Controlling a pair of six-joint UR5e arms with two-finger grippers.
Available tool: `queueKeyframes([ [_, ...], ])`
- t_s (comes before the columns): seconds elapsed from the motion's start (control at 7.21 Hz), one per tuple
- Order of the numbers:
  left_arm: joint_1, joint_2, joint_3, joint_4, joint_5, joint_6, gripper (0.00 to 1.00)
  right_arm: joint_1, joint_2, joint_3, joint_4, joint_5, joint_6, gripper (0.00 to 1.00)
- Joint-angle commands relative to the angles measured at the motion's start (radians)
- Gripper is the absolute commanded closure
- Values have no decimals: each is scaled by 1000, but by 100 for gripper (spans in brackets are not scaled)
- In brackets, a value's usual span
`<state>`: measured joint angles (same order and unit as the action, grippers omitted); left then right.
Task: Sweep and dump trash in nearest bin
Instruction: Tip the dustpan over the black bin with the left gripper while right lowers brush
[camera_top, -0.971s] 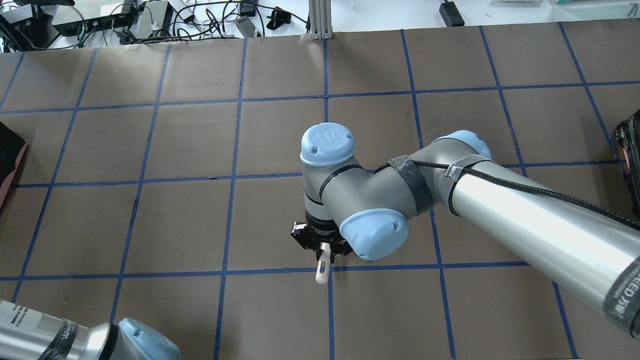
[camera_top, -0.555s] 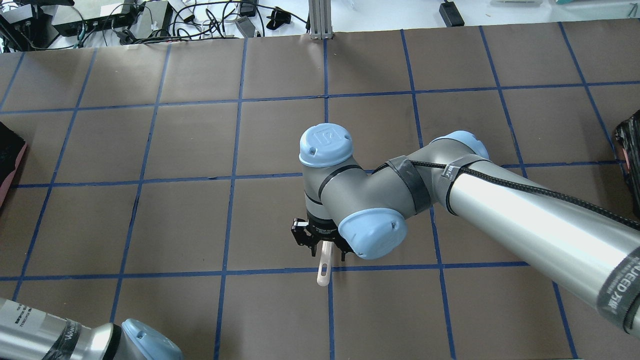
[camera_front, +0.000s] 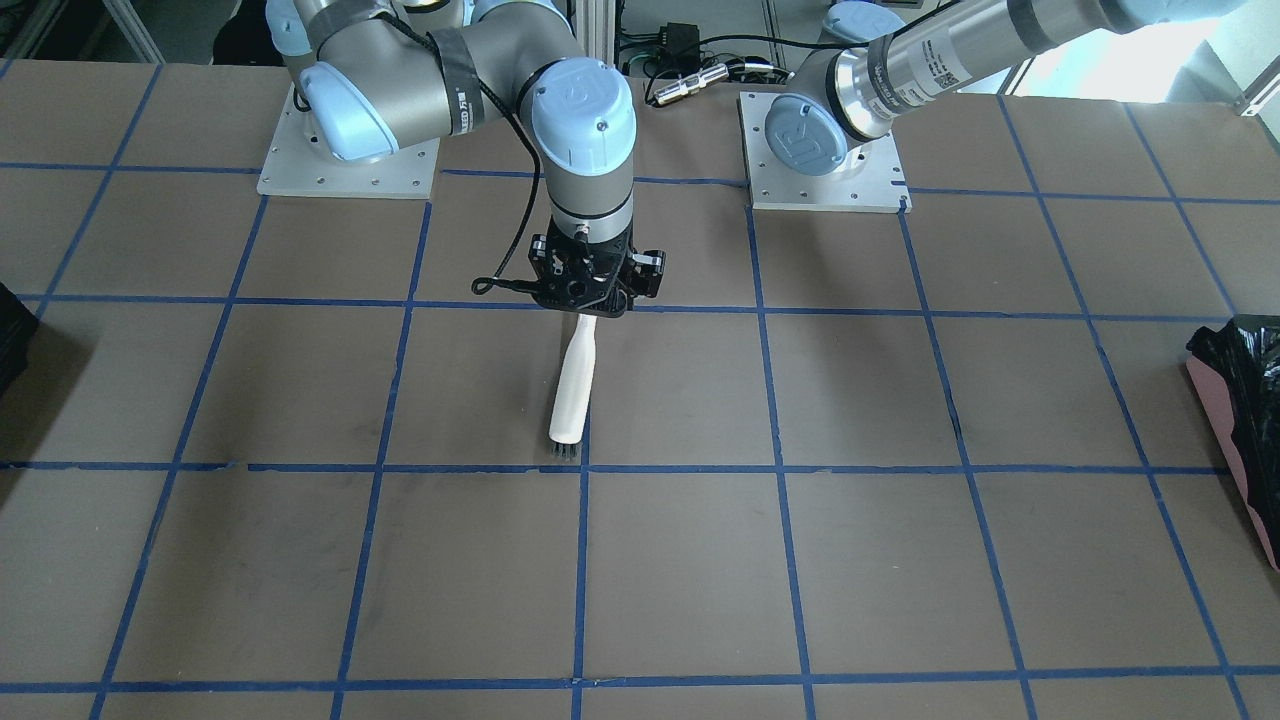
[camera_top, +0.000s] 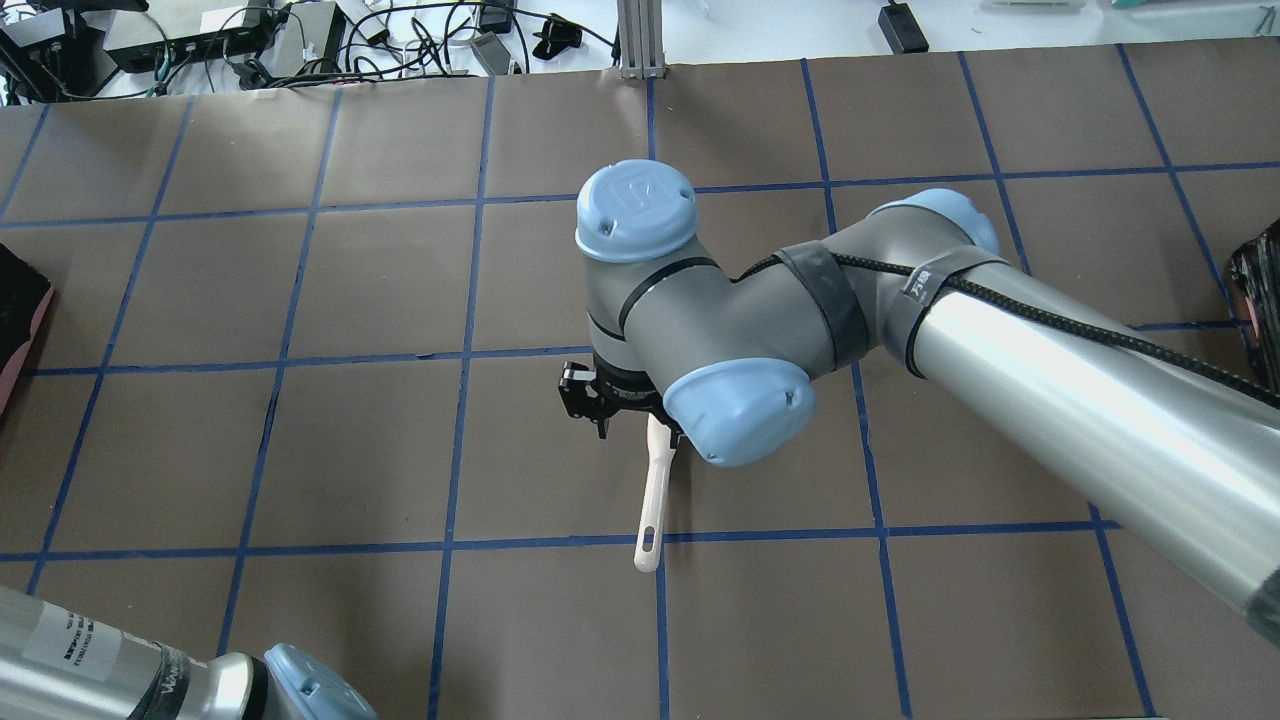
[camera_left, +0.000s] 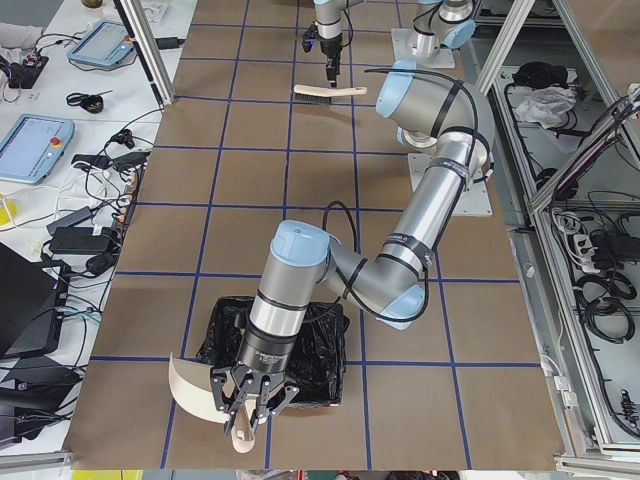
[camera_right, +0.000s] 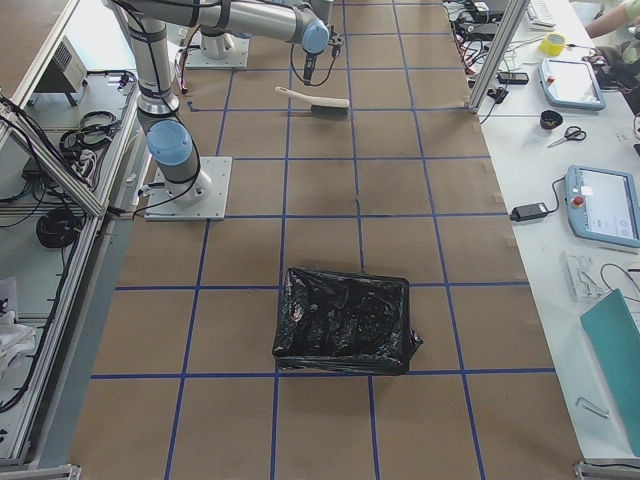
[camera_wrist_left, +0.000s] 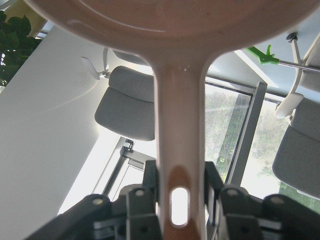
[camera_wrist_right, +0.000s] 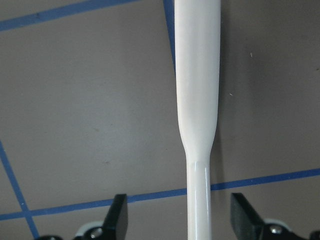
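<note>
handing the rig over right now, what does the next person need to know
Right tool: open, above the brush, which lies flat on the table; straddling its handle, not touching.
Left tool: shut on the dustpan handle, at the bin on the robot's left.
Trash: none visible on the table; the bin's inside cannot be checked.
Done: brush put down; sweeping looks finished.
Left: confirm the dump, put the dustpan down, park both arms.

Brush handle (camera_wrist_right: 197, 100) sat between right gripper's (camera_wrist_right: 179, 210) wide jaws, gaps either side; dustpan handle (camera_wrist_left: 180, 125) filled left gripper's (camera_wrist_left: 180, 185) jaws.
</note>
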<state>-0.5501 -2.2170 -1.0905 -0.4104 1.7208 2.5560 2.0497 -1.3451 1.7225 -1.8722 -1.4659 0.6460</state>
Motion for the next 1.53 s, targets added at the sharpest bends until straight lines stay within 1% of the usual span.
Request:
queueKeyframes([
  [0.0, -7, 49, -52, 20, 11, 35, 100, 0, -20, -243, 256, 1, -5, 25],
  [0.14, -8, 71, -4, -89, 13, 36, 100, -3, -25, -344, 383, -4, -24, 26],
  [0.28, -11, 91, 54, -210, 22, 27, 100, -15, -48, -389, 474, -17, -64, 27],
  [0.42, -20, 111, 75, -267, 14, 18, 100, -81, -80, -389, 558, -20, -166, 33],
  [0.56, -34, 126, 73, -407, 13, -64, 100, -183, -113, -389, 611, -20, -296, 33],
  [0.69, -48, 126, 66, -501, -27, -183, 100, -274, -150, -376, 680, -24, -454, 36],
  [0.83, -63, 120, 66, -552, -96, -253, 100, -351, -176, -344, 702, -77, -561, 39],
  [0.97, -76, 126, 67, -652, -190, -313, 100, -402, -216, -281, 685, -100, -607, 44],
  [1.11, -82, 151, 69, -846, -322, -447, 100, -413, -273, -205, 626, -102, -614, 45],
  [1.25, -135, 163, 64, -901, -326, -559, 100, -414, -320, -136, 551, -102, -614, 45],
  [1.39, -210, 195, 48, -919, -301, -661, 100, -416, -341, -123, 494, -102, -606, 32],
])
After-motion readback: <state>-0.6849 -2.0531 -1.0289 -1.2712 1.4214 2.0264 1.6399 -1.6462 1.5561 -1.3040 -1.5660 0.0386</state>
